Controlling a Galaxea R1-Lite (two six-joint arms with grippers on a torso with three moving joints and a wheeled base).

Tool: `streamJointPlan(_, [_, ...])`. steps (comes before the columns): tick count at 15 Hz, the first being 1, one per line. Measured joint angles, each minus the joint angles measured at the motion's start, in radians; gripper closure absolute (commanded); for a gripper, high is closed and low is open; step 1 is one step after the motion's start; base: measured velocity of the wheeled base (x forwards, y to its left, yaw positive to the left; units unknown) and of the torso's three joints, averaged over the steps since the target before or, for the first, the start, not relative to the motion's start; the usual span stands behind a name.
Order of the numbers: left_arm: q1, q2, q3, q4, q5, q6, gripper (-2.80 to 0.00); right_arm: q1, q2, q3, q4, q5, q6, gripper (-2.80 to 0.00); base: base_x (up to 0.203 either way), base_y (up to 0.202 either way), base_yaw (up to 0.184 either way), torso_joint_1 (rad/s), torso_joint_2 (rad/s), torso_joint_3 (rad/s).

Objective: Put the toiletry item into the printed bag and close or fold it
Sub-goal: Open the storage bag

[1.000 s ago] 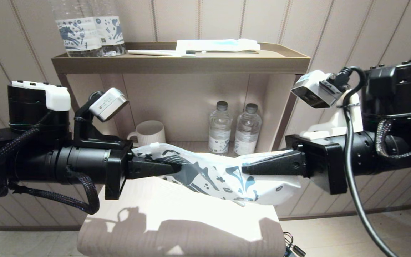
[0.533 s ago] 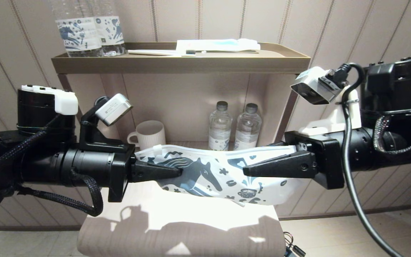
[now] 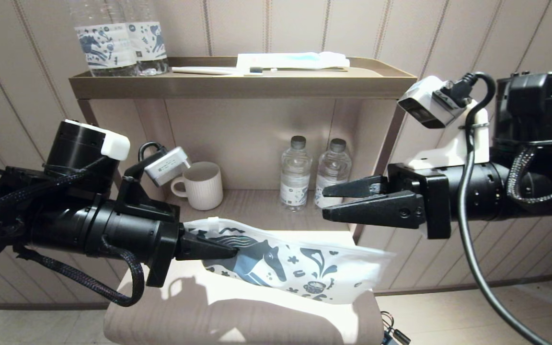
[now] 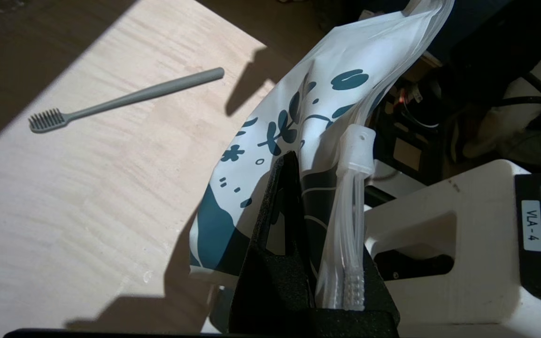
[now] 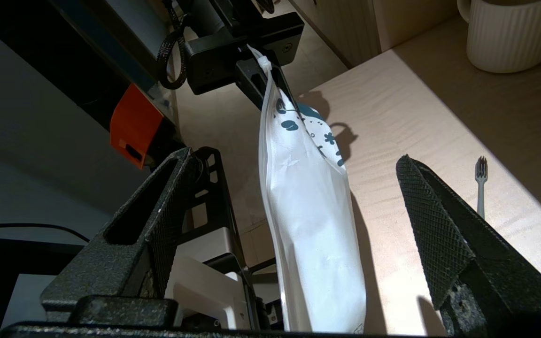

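Observation:
The printed bag (image 3: 304,273), white with a dark blue horse, hangs slanted over the table from my left gripper (image 3: 234,249), which is shut on its zipper end (image 4: 359,145). The bag's free end hangs in the air near the table's right edge. My right gripper (image 3: 326,203) is open, above and to the right of the bag, touching nothing. In the right wrist view the bag (image 5: 313,225) passes between its spread fingers (image 5: 294,159) without contact. The toiletry item, a grey toothbrush (image 4: 125,98), lies bare on the tabletop beyond the bag (image 5: 480,188); the head view does not show it.
A ribbed mug (image 3: 201,184) and two water bottles (image 3: 295,175) stand on the shelf behind the table (image 3: 237,326). The top tray (image 3: 242,86) carries bottles (image 3: 108,43), a white toothbrush (image 3: 209,71) and a blue-striped packet (image 3: 290,60).
My right gripper opened, let go of the bag and lifted slightly. My left gripper came down with the bag, whose free end dropped toward the table.

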Motion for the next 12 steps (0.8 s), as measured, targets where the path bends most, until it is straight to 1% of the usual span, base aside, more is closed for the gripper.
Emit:
streamJointPlan(2, [0.000, -0.005, -0.012, 0.001, 0.016, 0.014, 0.00, 0.000, -0.003, -0.013, 0.002, 0.001, 0.000, -2.80, 0.000, 0.000, 0.000, 0.000, 0.00, 0.000])
streamJointPlan(4, [0.000, -0.005, -0.040, 0.006, 0.019, 0.025, 0.00, 0.005, 0.003, -0.076, 0.030, 0.001, 0.005, -2.80, 0.000, 0.000, 0.000, 0.000, 0.00, 0.000])
streamJointPlan(6, [0.000, 0.003, -0.076, 0.013, 0.019, 0.026, 0.00, 0.033, 0.023, -0.184, 0.126, -0.001, 0.006, -2.80, 0.000, 0.000, 0.000, 0.000, 0.00, 0.000])
streamJointPlan(8, [-0.001, 0.015, -0.138, 0.068, 0.019, 0.027, 0.00, 0.073, 0.066, -0.326, 0.246, -0.018, 0.004, -2.80, 0.000, 0.000, 0.000, 0.000, 0.00, 0.000])
streamJointPlan(9, [-0.007, 0.019, -0.173, 0.111, 0.019, 0.027, 0.00, 0.092, 0.090, -0.391, 0.305, -0.031, 0.002, 0.00, 0.000, 0.000, 0.000, 0.000, 0.00, 0.000])
streamJointPlan(10, [-0.015, 0.023, -0.206, 0.155, 0.019, 0.026, 0.00, 0.110, 0.114, -0.454, 0.375, -0.050, -0.005, 0.00, 0.000, 0.000, 0.000, 0.000, 0.00, 0.000])
streamJointPlan(11, [-0.025, 0.027, -0.226, 0.184, 0.019, 0.027, 0.00, 0.127, 0.133, -0.501, 0.451, -0.088, -0.028, 0.00, 0.000, 0.000, 0.000, 0.000, 0.00, 0.000])
streamJointPlan(12, [-0.035, 0.031, -0.239, 0.189, 0.019, 0.026, 0.00, 0.145, 0.147, -0.535, 0.516, -0.132, -0.058, -2.80, 0.000, 0.000, 0.000, 0.000, 0.00, 0.000])
